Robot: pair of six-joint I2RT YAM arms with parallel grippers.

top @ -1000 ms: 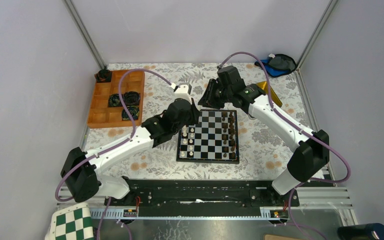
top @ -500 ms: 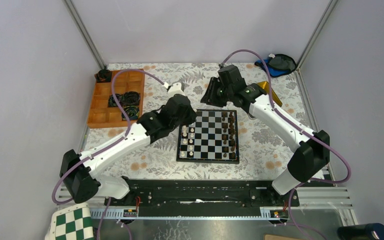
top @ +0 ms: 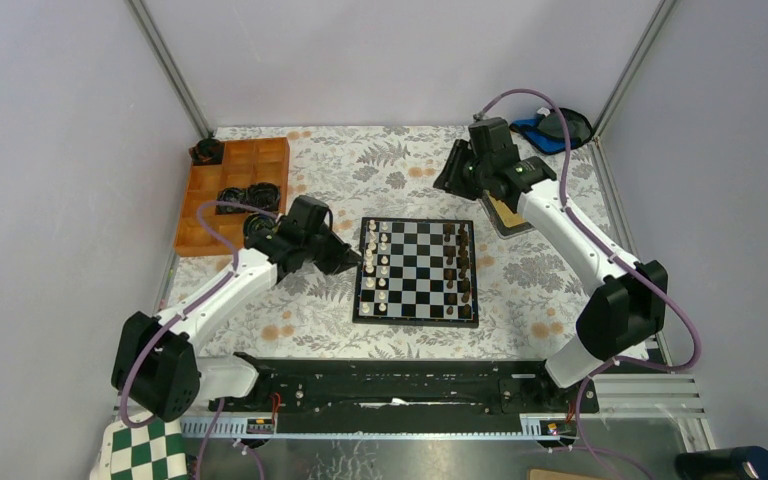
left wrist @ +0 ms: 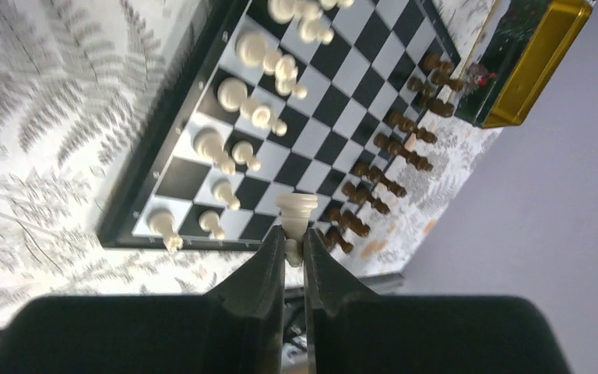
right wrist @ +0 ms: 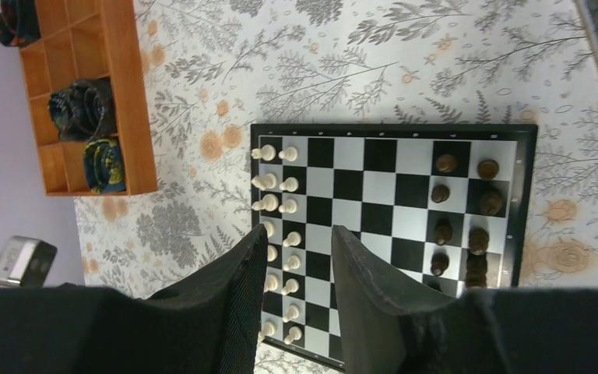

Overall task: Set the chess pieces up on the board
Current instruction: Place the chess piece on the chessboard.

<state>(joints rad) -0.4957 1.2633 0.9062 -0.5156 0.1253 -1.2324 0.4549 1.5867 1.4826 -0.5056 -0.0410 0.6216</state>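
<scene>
The board (top: 415, 318), black-framed with black and pale squares, lies mid-table. White chess pieces (top: 378, 265) fill its two left columns and dark brown pieces (top: 457, 265) stand along its right side. My left gripper (top: 347, 262) hovers just off the board's left edge. In the left wrist view it (left wrist: 293, 234) is shut on a white chess piece (left wrist: 297, 209), held base outward above the board (left wrist: 136, 195). My right gripper (top: 452, 178) hangs open beyond the board's far edge. In the right wrist view it (right wrist: 300, 241) holds nothing, looking down on the white pieces (right wrist: 288, 210).
An orange wooden tray (top: 205, 215) with dark rolled items (top: 245, 197) sits at the far left. A gold-rimmed box (top: 508, 215) lies right of the board's far corner. A blue-and-black object (top: 555, 127) is in the far right corner. A green-and-white checkered board (top: 140, 450) lies near the left base.
My left arm has pulled back leftward from the board's far-left corner to its left edge, still gripping the white piece. My right arm has swung right and away, its jaws staying open.
</scene>
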